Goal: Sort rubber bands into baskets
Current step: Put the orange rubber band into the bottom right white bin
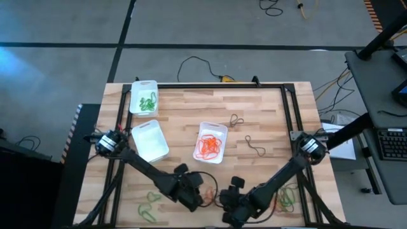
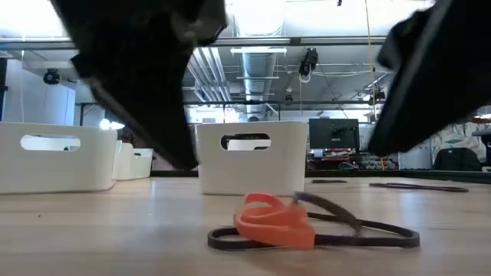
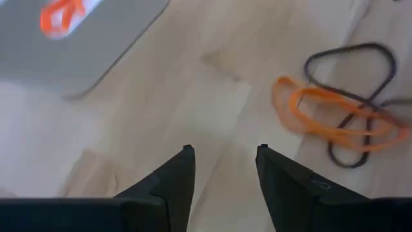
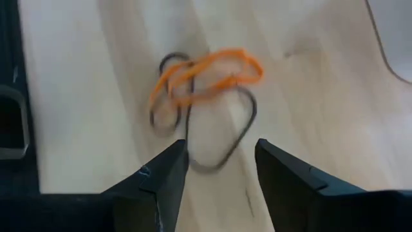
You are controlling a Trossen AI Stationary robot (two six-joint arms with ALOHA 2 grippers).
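Two thin, limp rubber bands, orange [image 4: 206, 77] tangled with dark brown [image 4: 219, 138], lie near the wooden table's [image 1: 267, 114] front edge. Both grippers, left [image 3: 222, 158] and right [image 4: 219, 154], hover open, empty. Pinch one strand.

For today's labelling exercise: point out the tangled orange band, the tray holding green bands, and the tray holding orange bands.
orange band [image 4: 212, 74]: right wrist view, its upper loop.
green-band tray [image 1: 135, 86]: high view, far rim.
orange-band tray [image 1: 204, 127]: high view, near-left corner rim.
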